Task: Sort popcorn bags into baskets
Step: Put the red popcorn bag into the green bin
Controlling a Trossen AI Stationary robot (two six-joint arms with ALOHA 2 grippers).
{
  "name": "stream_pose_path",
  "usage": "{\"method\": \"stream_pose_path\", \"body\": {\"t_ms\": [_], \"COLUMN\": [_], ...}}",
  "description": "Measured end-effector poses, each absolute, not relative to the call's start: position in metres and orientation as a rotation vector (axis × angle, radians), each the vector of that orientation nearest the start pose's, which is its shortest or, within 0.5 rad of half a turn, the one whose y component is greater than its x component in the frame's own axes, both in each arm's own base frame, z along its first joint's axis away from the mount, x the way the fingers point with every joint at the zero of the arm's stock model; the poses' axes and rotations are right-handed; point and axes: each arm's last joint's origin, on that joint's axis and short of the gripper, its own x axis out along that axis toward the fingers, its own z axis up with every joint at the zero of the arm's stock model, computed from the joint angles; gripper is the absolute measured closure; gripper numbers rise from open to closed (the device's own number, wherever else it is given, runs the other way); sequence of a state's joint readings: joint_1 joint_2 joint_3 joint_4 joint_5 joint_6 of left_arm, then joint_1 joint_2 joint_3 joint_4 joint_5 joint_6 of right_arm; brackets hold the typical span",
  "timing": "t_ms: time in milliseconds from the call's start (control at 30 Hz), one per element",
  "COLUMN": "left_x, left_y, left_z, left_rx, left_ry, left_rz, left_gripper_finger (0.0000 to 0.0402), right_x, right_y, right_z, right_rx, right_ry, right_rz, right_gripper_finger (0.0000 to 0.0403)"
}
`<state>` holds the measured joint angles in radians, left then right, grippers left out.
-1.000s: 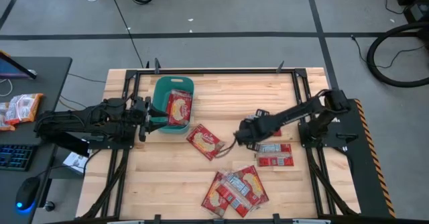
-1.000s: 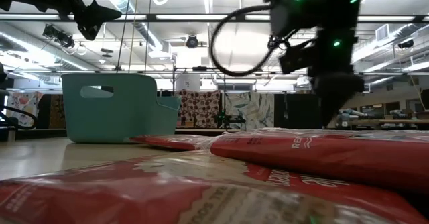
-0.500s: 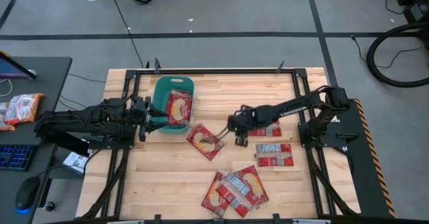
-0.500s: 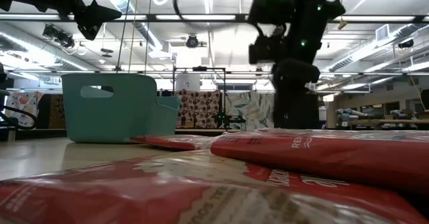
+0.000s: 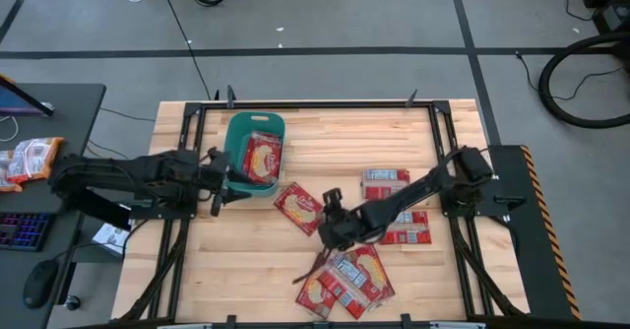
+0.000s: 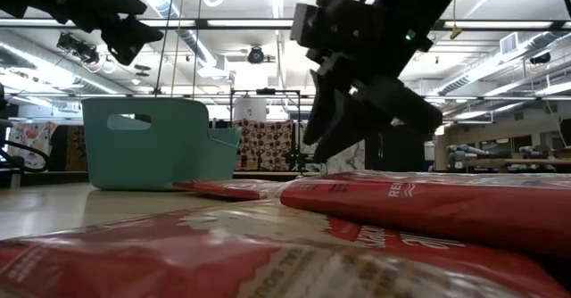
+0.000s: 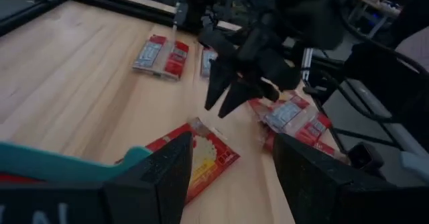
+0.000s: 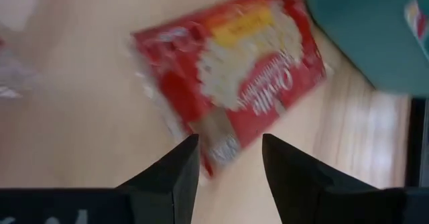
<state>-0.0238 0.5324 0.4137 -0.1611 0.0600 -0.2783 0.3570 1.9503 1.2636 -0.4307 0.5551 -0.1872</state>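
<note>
Now | right gripper (image 5: 328, 214) open above popcorn bag (image 5: 300, 208) edge | basket (image 5: 239, 125) near

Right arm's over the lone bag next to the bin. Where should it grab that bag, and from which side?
Probably the bag's corner nearest the right gripper, coming from above. It lies flat and skewed on the table, clear of the bin and the other bags, so only its thin edges offer a hold. The open fingers are still above that end.
</note>
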Motion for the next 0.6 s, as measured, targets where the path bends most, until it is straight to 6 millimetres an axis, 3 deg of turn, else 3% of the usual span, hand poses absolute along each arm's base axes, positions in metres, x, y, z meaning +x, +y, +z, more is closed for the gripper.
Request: {"method": "stream_pose_path", "body": {"t_ms": [200, 600], "left_x": [0.144, 0.161], "left_y": [-0.014, -0.044], "left_z": [0.235, 0.212], "left_rx": [-0.266, -0.066], "left_ry": [0.343, 0.479], "left_rz": [-0.082, 0.011], "left_gripper_finger": [0.0192, 0.0192], "right_x": [0.371, 0.364], "right_y": [0.136, 0.134], "right_z": [0.137, 0.137], "right_rx": [-0.711, -0.732], "right_ry": [1.052, 1.094], "right_rz": [-0.072, -0.176], "right_gripper_finger": [0.0232, 0.0231]}}
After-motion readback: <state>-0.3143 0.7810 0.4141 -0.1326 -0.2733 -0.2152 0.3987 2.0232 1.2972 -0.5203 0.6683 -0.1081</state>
